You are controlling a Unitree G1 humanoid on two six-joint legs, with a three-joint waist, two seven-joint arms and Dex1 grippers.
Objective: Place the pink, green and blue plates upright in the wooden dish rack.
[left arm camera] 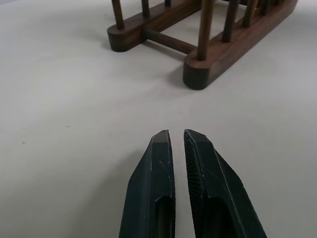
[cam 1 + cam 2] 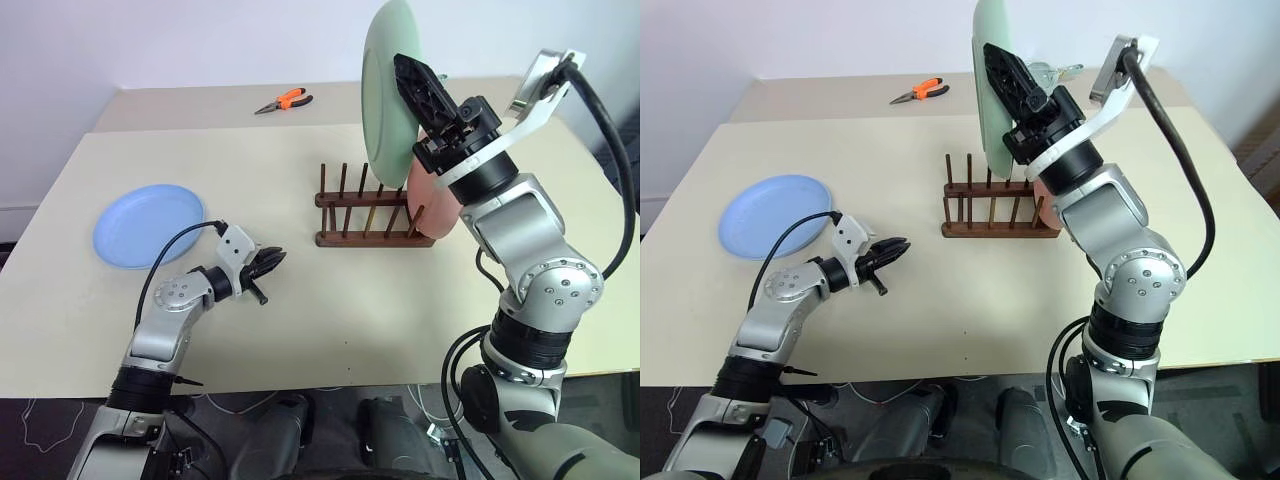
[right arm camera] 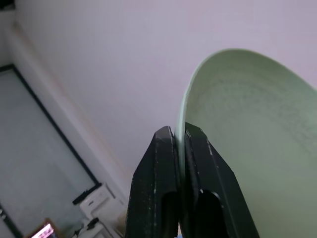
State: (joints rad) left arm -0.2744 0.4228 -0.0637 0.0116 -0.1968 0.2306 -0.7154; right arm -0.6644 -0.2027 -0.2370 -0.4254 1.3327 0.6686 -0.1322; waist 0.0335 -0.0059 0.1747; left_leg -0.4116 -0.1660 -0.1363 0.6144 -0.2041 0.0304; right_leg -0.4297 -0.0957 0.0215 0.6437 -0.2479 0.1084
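Observation:
My right gripper (image 2: 404,66) is shut on the rim of the green plate (image 2: 385,95) and holds it upright in the air above the wooden dish rack (image 2: 362,218). In the right wrist view the green plate (image 3: 247,144) sits edge-on between the fingers (image 3: 161,163). The pink plate (image 2: 430,205) stands upright at the rack's right end, partly hidden behind my right arm. Flat on the table at the left lies the blue plate (image 2: 150,225). Low over the table, between the blue plate and the rack, my left gripper (image 2: 279,257) is shut and empty, pointing toward the rack (image 1: 198,54).
Orange-handled pliers (image 2: 285,100) lie on the far table behind the rack. The beige table (image 2: 330,310) has its front edge near my arms. A wall stands behind the tables.

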